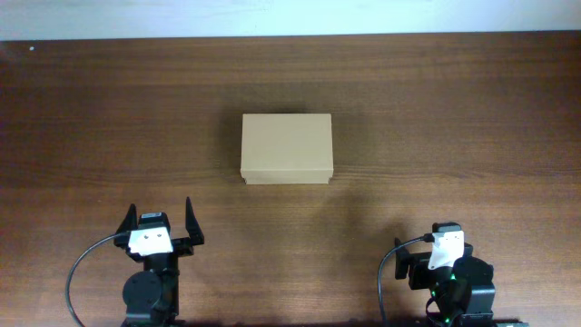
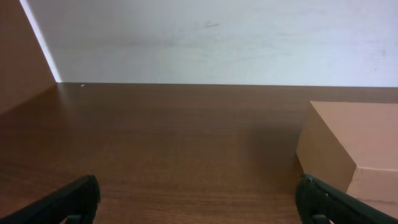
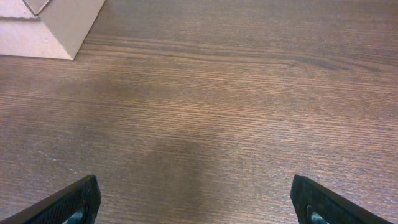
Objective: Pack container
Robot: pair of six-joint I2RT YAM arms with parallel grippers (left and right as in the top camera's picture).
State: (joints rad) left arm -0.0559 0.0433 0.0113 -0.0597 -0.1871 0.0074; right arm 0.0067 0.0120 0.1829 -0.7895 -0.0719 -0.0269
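Note:
The container (image 1: 287, 148) is a plain tan cardboard box lying shut in the middle of the dark wooden table. My left gripper (image 1: 162, 221) rests near the front left, open and empty, aimed toward the far edge. In the left wrist view the container (image 2: 360, 143) stands ahead and to the right of the left gripper (image 2: 198, 199), whose fingers are spread wide over bare wood. My right arm sits folded at the front right. In its wrist view the right gripper (image 3: 196, 199) is open over bare table, with a corner of the container (image 3: 50, 25) at the upper left.
A white wall (image 1: 290, 18) runs along the table's far edge. A brown side panel (image 2: 18, 62) shows at the left in the left wrist view. Grey cables (image 1: 86, 263) loop beside each arm base at the front edge.

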